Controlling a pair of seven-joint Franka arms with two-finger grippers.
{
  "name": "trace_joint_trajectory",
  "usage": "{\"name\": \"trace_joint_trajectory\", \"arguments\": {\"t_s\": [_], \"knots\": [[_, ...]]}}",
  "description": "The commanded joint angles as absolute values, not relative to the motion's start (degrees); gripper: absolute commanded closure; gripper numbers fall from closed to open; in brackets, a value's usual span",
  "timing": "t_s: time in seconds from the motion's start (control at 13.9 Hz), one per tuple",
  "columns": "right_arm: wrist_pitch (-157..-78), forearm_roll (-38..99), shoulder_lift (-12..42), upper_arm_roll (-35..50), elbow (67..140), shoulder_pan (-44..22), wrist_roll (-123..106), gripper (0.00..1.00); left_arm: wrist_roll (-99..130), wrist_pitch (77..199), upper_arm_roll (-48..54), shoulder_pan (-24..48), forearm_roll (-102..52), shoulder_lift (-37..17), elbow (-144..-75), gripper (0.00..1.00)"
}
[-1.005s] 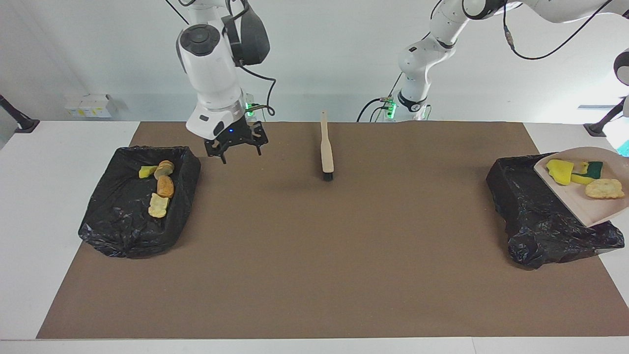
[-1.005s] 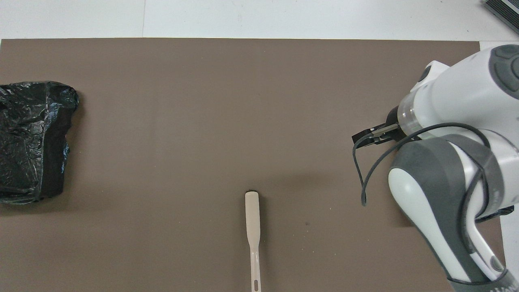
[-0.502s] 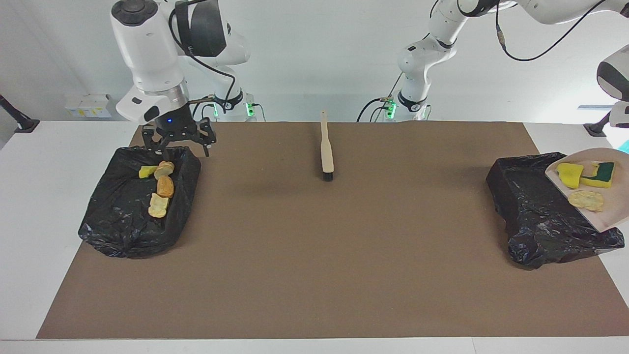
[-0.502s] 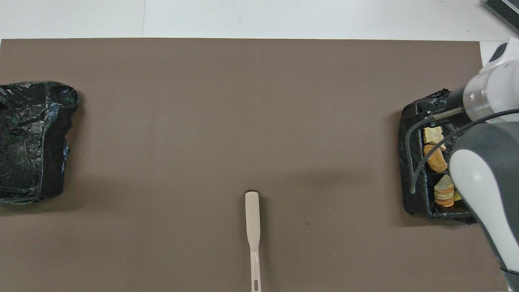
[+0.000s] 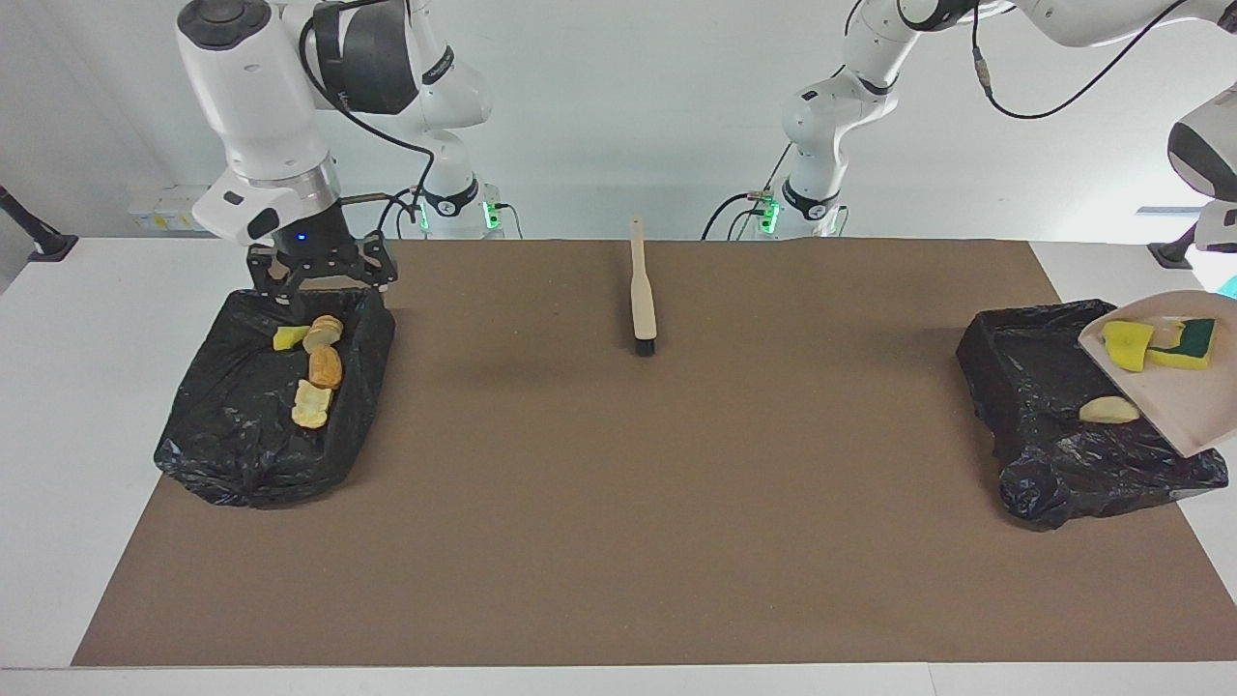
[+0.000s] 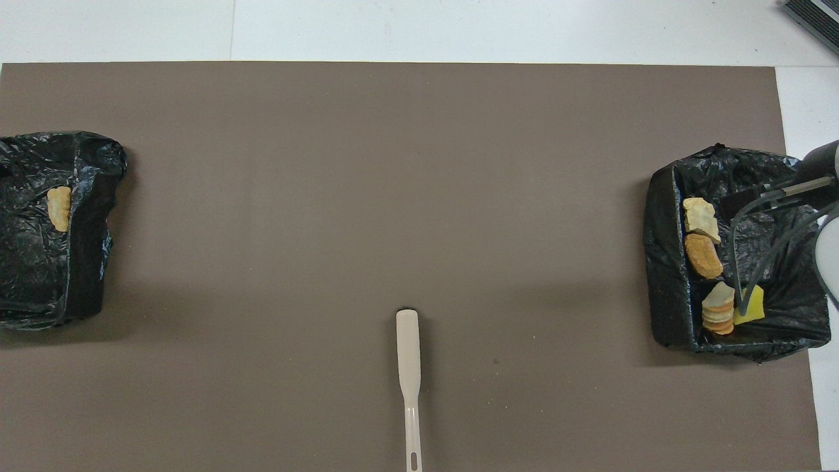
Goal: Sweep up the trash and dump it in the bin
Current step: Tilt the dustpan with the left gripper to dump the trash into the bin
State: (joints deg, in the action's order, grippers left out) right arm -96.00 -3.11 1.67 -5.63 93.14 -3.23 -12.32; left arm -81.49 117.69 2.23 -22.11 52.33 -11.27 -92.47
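White walls back a white worktop (image 5: 58, 406) covered by a brown mat (image 5: 618, 503), the landmark for all else. At the mat's end by the right arm sits a black-lined bin (image 5: 242, 435) holding four scraps (image 5: 319, 372). At the end by the left arm a second lined bin (image 5: 1053, 435) has one bread piece (image 5: 1108, 411) in it, just off the lip of the tilted beige dustpan (image 5: 1184, 406) above. Two sponge chunks (image 5: 1129, 345), one green-backed, cling high on the pan.

Dumping is the step in hand. The left pincer is out of frame, clamped, seemingly on the pan's handle. The right pincer (image 5: 321, 290) hangs spread wide and empty over its bin's rim.

Next, I judge, the pan needs a steeper tilt so both chunks slide in.

A brush (image 5: 642, 295) lies mid-mat, near the robots.
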Motion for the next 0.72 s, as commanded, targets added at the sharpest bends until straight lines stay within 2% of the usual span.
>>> {"name": "trace_joint_trajectory", "arguments": {"t_s": [0.0, 0.36, 0.65], "knots": [[-92.29, -0.8, 0.53, -5.45, 92.73, -2.9, -6.89, 0.0, -76.75, 118.39, 1.58, -20.83, 56.76, -8.7, -95.1, 1.0], [-89.21, -0.88, -2.81, -4.48, 92.55, -3.51, -0.26, 0.0, -71.1, 115.93, 1.5, -18.81, 60.54, -8.0, -95.27, 1.0], [-87.02, -0.88, -4.13, -4.57, 92.99, -3.52, -0.44, 0.0, -67.86, 109.96, 1.67, -13.72, 69.24, -6.6, -97.55, 1.0]]}}
